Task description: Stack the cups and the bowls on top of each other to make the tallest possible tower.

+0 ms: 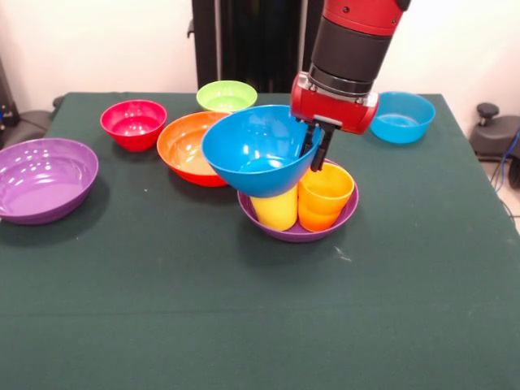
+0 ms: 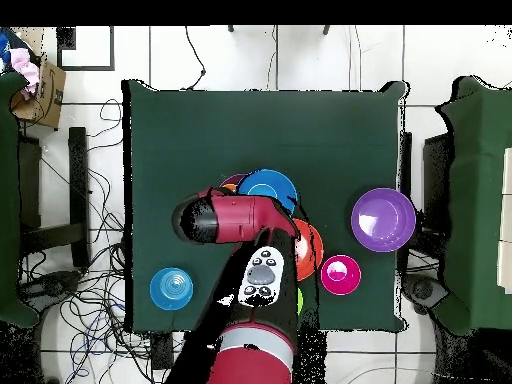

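Bowls and cups lay spread on the green table (image 1: 244, 325). The gripper (image 1: 315, 150) was clamped on the rim of the large blue bowl (image 1: 258, 150), which hung tilted, its lower part resting on or just above the yellow cup (image 1: 275, 208); I could not tell which. That cup and the orange cup (image 1: 325, 197) stood side by side in a purple bowl (image 1: 297, 231), probably as two supports for the next level.

From this tower, the orange bowl (image 1: 185, 148) touched or nearly touched at ten o'clock, so there was little room there. The red bowl (image 1: 133, 123) and green bowl (image 1: 227, 96) lay further, the second purple bowl (image 1: 42, 179) far at nine o'clock, the small blue bowl (image 1: 402, 117) at two o'clock. The side toward six o'clock was open.
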Available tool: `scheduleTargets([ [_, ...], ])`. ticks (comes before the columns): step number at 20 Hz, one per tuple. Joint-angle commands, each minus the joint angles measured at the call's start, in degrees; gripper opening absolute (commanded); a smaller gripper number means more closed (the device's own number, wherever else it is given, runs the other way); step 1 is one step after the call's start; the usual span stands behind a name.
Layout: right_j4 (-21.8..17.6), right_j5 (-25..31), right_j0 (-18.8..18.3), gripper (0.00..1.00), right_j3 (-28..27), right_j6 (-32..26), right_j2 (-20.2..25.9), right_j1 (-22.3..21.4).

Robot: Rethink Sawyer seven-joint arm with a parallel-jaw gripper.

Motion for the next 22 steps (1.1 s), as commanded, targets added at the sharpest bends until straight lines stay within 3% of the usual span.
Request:
scheduleTargets([
  [1,2.54,-4.94,1.37,0.0,0.34,10.51,5.26,8.18],
  [22,6.5,-10.81,2.01,0.0,2.07,11.23,6.95,10.49],
])
